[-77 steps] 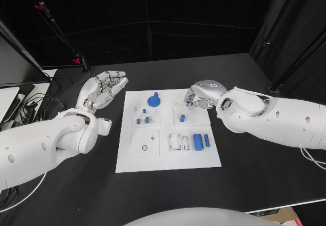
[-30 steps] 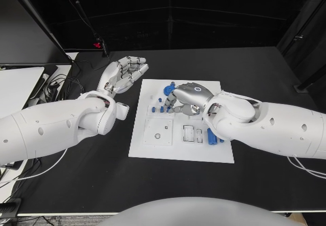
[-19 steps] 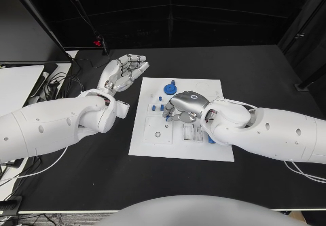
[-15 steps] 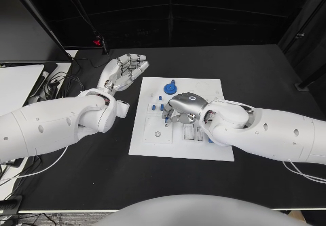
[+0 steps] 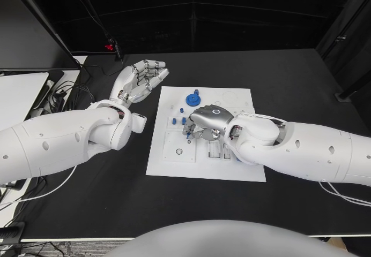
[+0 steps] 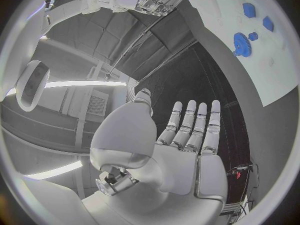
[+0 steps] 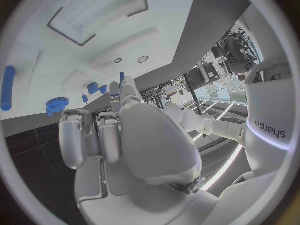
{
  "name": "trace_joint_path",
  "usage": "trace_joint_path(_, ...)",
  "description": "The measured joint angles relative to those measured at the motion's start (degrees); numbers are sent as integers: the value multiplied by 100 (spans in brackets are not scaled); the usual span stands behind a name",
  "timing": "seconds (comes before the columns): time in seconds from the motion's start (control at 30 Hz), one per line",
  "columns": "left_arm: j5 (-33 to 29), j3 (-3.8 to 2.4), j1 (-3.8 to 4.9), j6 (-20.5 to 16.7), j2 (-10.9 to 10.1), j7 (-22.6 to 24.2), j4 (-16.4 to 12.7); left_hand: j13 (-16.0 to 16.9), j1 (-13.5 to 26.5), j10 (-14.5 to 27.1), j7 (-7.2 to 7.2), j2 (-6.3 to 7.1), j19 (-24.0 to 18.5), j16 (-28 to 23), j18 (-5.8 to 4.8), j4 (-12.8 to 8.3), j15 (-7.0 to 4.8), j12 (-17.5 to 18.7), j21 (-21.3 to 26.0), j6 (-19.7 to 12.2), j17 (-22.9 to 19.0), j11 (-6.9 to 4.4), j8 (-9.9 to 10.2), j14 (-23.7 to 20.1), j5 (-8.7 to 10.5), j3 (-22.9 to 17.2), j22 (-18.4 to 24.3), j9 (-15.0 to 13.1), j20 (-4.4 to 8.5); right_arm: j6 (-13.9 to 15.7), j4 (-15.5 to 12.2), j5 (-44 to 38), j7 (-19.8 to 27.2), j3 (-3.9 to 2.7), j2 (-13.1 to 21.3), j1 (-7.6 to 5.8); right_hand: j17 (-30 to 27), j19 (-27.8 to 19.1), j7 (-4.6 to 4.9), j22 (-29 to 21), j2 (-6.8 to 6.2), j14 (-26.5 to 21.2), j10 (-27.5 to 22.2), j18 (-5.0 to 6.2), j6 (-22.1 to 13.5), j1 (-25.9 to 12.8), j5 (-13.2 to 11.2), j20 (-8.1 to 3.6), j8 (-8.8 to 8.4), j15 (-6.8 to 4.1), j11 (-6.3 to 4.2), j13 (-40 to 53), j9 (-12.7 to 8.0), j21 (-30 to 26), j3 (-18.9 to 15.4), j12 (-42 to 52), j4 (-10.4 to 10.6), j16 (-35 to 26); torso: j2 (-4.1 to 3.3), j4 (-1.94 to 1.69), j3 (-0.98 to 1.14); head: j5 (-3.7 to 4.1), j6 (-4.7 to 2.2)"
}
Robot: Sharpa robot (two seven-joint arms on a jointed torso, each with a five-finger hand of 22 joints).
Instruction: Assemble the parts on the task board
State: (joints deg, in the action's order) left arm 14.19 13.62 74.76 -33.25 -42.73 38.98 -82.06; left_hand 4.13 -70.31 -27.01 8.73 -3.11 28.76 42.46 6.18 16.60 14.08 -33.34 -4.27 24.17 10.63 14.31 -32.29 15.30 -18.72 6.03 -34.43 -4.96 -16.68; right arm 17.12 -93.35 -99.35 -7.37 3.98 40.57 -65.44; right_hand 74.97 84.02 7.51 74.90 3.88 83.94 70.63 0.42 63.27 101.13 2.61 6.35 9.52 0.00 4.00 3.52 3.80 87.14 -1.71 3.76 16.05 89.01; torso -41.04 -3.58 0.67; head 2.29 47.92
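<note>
The head view is evenly lit from above; the white task board looks bright against the dark counter. Both wrist views bend straight edges strongly at the rim. Bright strips of light glare there.

Bulky glossy white arms end in a white left robot hand and a silver-backed right robot hand.

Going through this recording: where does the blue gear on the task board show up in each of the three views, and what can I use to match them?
Head view: blue gear at the task board's far end, beyond the right hand.
Left wrist view: gear on the white board, beyond the open left hand.
Right wrist view: gear near the board's edge.
Shared landmark: the small blue pegs beside the gear.
</note>
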Motion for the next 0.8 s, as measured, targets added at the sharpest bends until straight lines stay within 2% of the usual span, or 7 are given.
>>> trace_joint_path(0.37,0,0,0,0,9,0,2,0,0,0,0,0,0,0,0,0,0,0,0,0,0,0,0,0,0,0,0,0,0,-120,20,-140,-5,0,-35,2,0,0,18,0,0,0,0,0,-20,0,-1,0,-9,0,0,0,3,0,16,0,16,0,-2,1,0,32,22)
trace_joint_path(0.8,-1,0,0,0,-2,0,-5,-5,0,0,0,0,0,25,0,17,0,0,-23,0,-21,0,-24,0,-21,16,1,8,0,-335,73,-187,-70,1,-116,17,0,0,12,0,-1,0,-20,0,-28,-1,21,0,-23,0,20,-6,3,-22,32,0,1,0,1,1,4,26,64)
